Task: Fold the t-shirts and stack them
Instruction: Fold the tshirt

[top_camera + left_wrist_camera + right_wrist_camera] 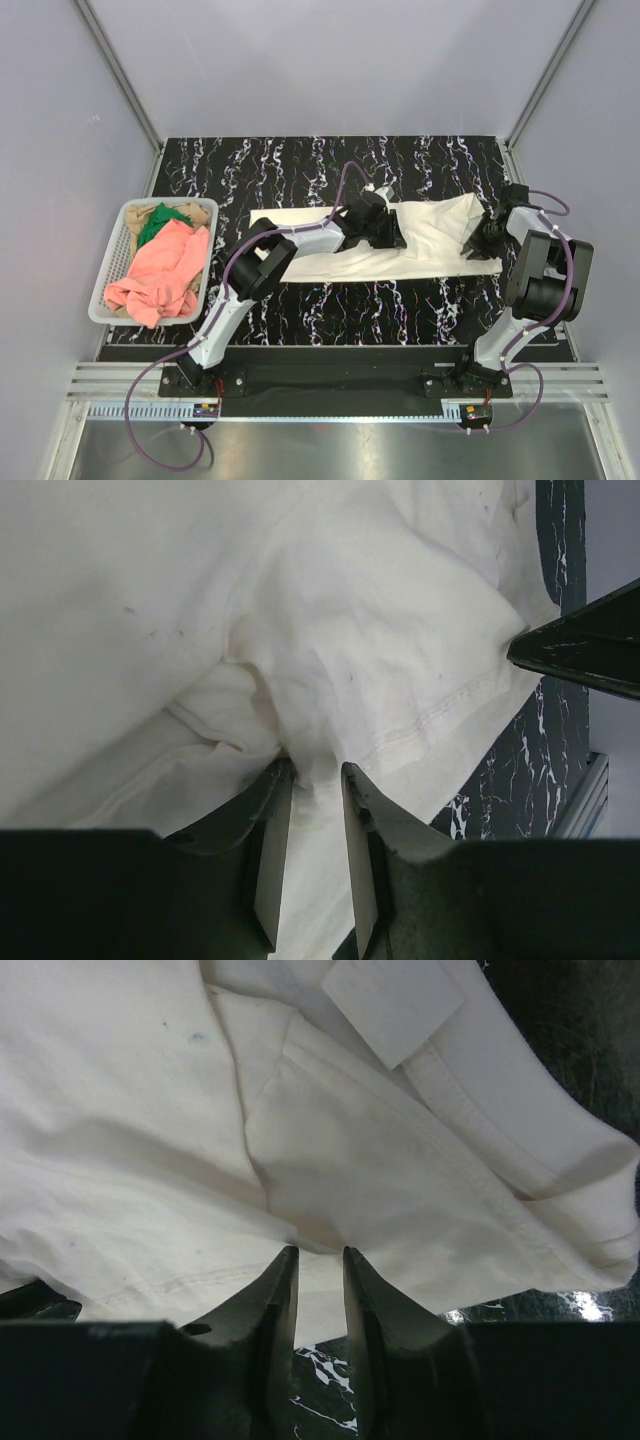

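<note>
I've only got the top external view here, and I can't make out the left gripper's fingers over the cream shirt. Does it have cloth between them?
Observer: Yes. In the left wrist view the left gripper is closing on a gathered fold of the cream t-shirt.
Operator: And the right one?
Observer: The right wrist view shows the right gripper part open at the shirt's edge, creases running to its tips.
Operator: Which end is that?
Observer: The neck end: a white label sits on the collar band ahead of the fingers.
</note>
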